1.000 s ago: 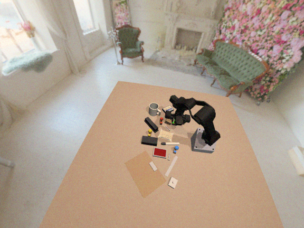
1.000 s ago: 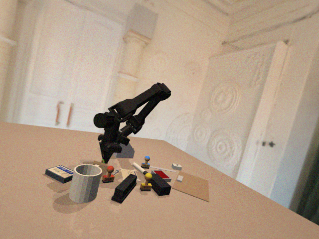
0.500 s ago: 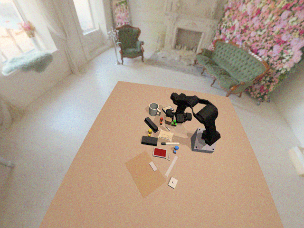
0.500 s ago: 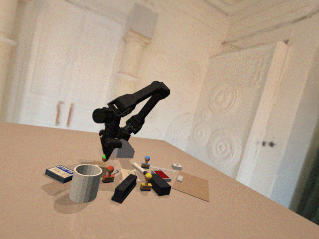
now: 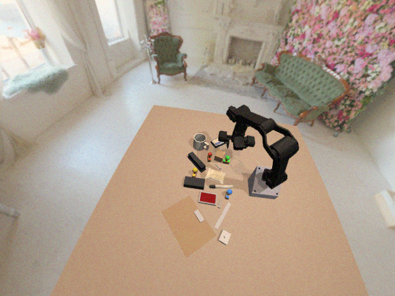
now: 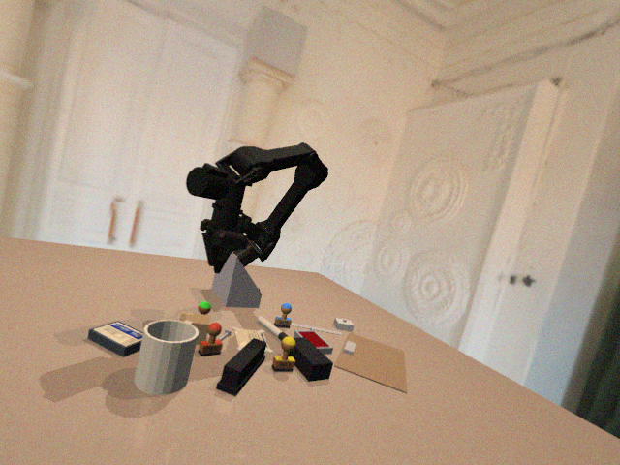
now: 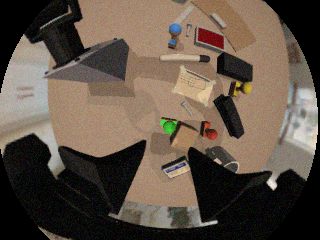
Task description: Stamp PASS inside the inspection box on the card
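My gripper (image 6: pixel 216 268) (image 7: pixel 167 147) is open and empty, raised above the table. The green-knobbed stamp (image 5: pixel 227 158) (image 6: pixel 203 306) (image 7: pixel 169 127) stands beside a cardboard-coloured block, clear of my fingers. Other stamps have red (image 5: pixel 209 155) (image 6: pixel 214 330) (image 7: pixel 212 134), yellow (image 5: pixel 194 170) (image 6: pixel 288 344) (image 7: pixel 247 88) and blue knobs (image 5: pixel 229 192) (image 6: pixel 286 307) (image 7: pixel 175 29). The lettering is too small to read. A red ink pad (image 5: pixel 207 198) (image 6: pixel 314 340) (image 7: pixel 210 39) lies open. The cream card (image 5: pixel 216 173) (image 7: pixel 194 86) bears dark lines; I cannot tell whether it has a print.
The block (image 5: pixel 219 155) (image 7: pixel 184 136), grey mug (image 5: pixel 200 142) (image 6: pixel 167 357) and blue-labelled case (image 6: pixel 115 338) (image 7: pixel 175 168) are near the green stamp. Two black objects (image 5: pixel 195 161) (image 5: pixel 194 182) lie beyond the card. A marker (image 5: pixel 224 186) lies between card and pad; a brown sheet (image 5: pixel 188 229) lies past the pad.
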`<state>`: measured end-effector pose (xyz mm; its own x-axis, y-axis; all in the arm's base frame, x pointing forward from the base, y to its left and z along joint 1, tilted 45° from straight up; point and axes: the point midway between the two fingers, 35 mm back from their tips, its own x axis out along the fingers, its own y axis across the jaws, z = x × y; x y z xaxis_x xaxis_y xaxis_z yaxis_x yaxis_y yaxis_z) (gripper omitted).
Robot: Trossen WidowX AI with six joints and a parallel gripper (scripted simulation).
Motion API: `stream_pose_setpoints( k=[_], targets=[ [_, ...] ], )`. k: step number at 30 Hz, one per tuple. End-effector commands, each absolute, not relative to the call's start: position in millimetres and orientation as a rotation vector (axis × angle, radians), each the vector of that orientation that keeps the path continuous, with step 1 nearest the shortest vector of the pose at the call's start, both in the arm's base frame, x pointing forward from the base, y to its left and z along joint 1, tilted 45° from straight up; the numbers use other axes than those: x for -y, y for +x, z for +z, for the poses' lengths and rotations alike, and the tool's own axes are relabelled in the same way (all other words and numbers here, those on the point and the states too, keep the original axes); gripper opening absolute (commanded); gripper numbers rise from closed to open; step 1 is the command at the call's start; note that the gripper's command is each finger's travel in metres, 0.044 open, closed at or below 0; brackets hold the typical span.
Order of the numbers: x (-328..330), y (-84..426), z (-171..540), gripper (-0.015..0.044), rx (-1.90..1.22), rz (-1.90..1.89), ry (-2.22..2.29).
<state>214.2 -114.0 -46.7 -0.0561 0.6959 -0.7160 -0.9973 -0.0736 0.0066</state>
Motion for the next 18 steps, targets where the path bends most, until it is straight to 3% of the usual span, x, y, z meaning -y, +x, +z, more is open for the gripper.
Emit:
stream_pose_setpoints(
  k=[1,18],
  targets=[
    [116.4,214.6,-44.8,0.0262,-0.611,1.552,-0.656],
    [115.9,214.9,-45.2,0.0262,-0.612,1.548,-0.652]
  ],
)
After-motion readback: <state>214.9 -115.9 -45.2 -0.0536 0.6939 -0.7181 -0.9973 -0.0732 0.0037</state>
